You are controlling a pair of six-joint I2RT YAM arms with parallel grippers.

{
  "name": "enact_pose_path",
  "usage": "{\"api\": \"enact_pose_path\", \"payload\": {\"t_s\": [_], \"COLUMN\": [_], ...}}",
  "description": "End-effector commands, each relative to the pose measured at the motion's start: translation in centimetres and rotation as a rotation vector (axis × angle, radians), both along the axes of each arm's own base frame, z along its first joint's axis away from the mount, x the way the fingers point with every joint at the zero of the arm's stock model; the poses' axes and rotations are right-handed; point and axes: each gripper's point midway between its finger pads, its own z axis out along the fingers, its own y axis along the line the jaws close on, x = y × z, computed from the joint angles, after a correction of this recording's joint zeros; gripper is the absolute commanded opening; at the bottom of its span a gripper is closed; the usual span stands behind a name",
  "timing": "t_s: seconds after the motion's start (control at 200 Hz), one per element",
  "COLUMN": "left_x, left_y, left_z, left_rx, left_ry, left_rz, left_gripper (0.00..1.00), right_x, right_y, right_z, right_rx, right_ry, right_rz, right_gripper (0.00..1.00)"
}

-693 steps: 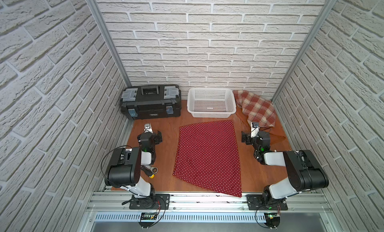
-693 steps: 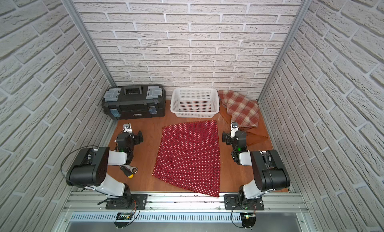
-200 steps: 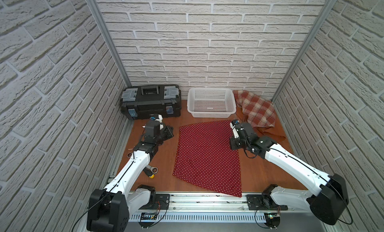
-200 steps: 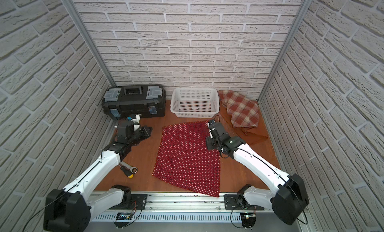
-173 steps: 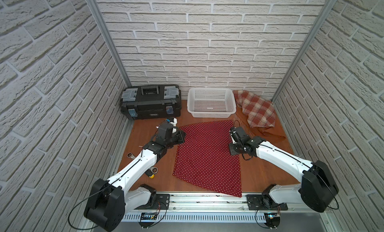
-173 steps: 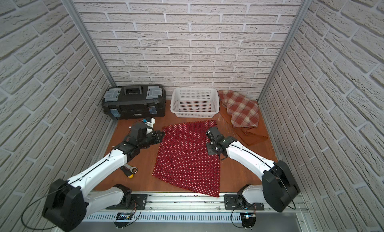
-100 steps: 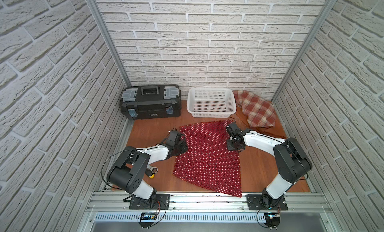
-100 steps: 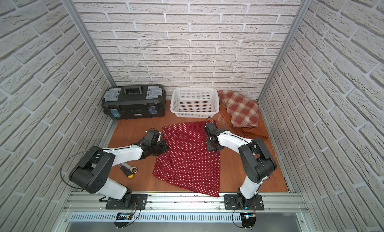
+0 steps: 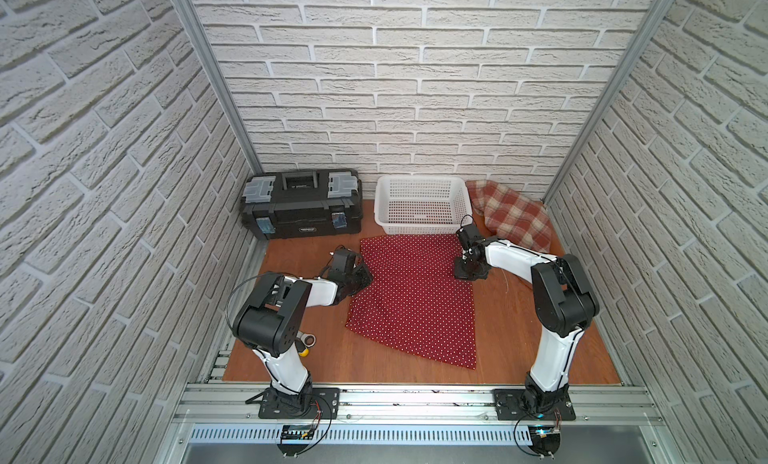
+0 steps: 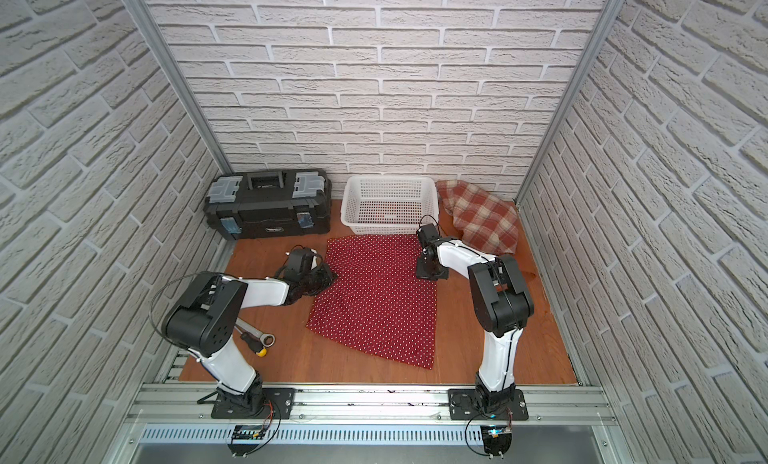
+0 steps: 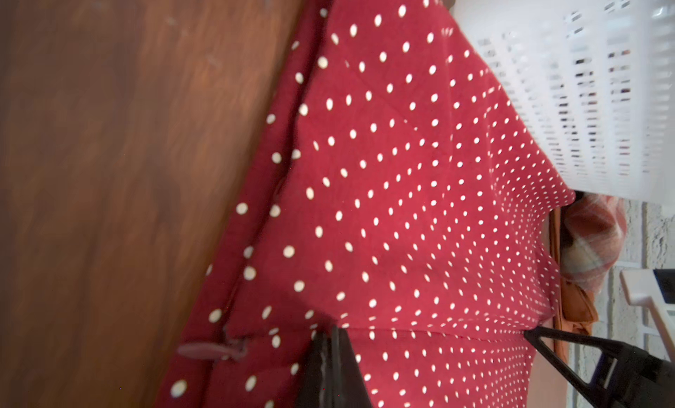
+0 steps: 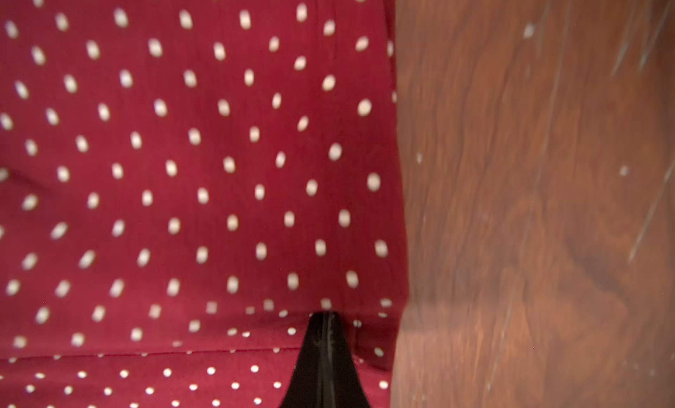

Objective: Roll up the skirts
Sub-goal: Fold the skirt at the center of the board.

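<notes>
The dark red polka-dot skirt [image 9: 411, 300] [image 10: 374, 300] lies spread flat on the wooden table. My left gripper [image 9: 365, 277] [image 11: 334, 331] is shut, its tips closed on the skirt's left edge. My right gripper [image 9: 467, 273] [image 12: 325, 316] is shut too, with its tips on the skirt near the right edge. Both wrist views show cloth between the jaws. The plaid skirt [image 9: 513, 215] is heaped at the back right. A strip of the rust-orange skirt [image 11: 579, 311] peeks out under it.
A white lattice basket [image 9: 419, 183] stands at the back, just behind the polka-dot skirt. A black toolbox [image 9: 301, 204] sits at the back left. A wrench and a screwdriver [image 10: 259, 339] lie by the left arm's base.
Both grippers came in from beside the skirt and down onto its left and right edges. Both arms reached out toward the skirt. The jaws closed.
</notes>
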Motion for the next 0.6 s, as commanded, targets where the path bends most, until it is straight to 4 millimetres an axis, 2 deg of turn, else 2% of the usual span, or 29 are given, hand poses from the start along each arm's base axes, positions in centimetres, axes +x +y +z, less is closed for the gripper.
{"api": "enact_pose_path", "payload": {"t_s": [0.0,0.105,0.125,0.27,0.34,0.37,0.395,0.445,0.51,0.595], "left_x": [-0.6,-1.5,-1.9,-4.2,-5.2,-5.8,-6.3,-7.6,-9.4,-12.0], "left_y": [0.1,0.4,0.5,2.1,3.3,4.0,4.5,5.3,6.4,7.1], "left_z": [-1.2,0.8,1.0,5.8,8.0,8.6,9.2,9.5,9.1,7.9], "left_rx": [0.031,0.087,0.110,0.242,0.280,0.295,0.302,0.307,0.305,0.281], "left_ry": [0.040,-0.002,-0.003,-0.091,-0.133,-0.138,-0.143,-0.133,-0.097,-0.022], "left_rz": [0.019,0.036,0.036,0.045,0.055,0.064,0.074,0.078,0.096,0.104], "left_gripper": [0.00,0.00,0.00,0.00,0.38,0.51,0.58,0.59,0.59,0.56], "right_x": [0.1,-0.4,-0.3,-1.3,-1.3,-1.3,-1.3,-1.3,-1.9,-4.2], "right_y": [-1.2,-1.0,-0.9,-1.1,-1.2,-1.1,-1.1,-1.2,-1.4,-1.1], "right_z": [-1.0,-0.4,0.7,2.3,3.4,4.0,4.6,6.0,7.5,8.3], "right_rx": [-0.063,-0.046,-0.032,-0.026,-0.022,-0.014,-0.011,-0.008,-0.004,0.025], "right_ry": [0.056,0.050,0.021,-0.015,-0.046,-0.064,-0.080,-0.122,-0.157,-0.159], "right_rz": [0.008,0.003,0.001,-0.004,0.002,0.010,0.013,0.007,0.002,-0.004], "right_gripper": [0.03,0.03,0.03,0.05,0.13,0.25,0.34,0.40,0.43,0.46]}}
